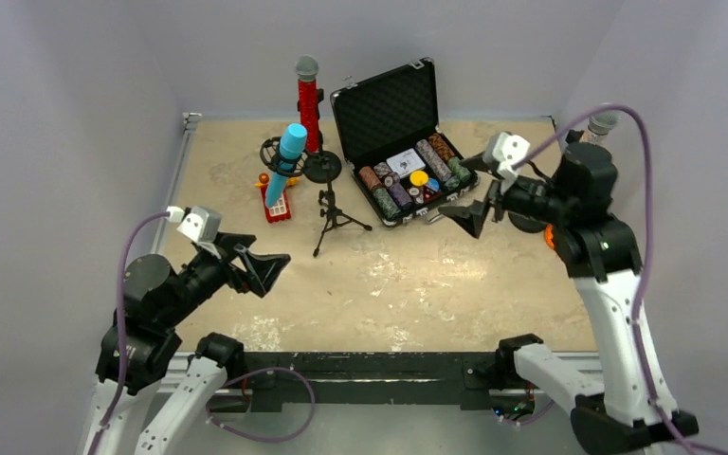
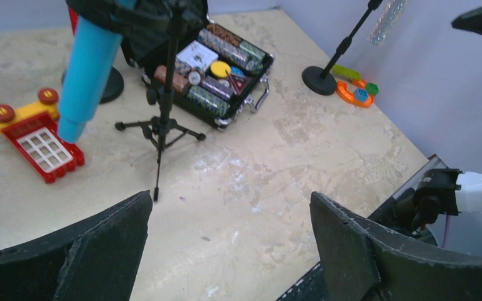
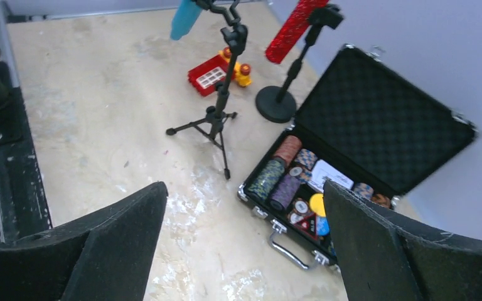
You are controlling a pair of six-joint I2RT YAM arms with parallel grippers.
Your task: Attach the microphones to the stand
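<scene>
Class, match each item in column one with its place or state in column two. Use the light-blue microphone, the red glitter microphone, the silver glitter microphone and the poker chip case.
Column one:
1. light-blue microphone
2. red glitter microphone
3. silver glitter microphone
4. poker chip case

Column two:
A. lid open
B. held in the mount of the tripod stand
C. close to the right-hand wall
D. on a round-base stand just left of the case

Pairs: 1-B, 2-D, 3-C, 4-A
</scene>
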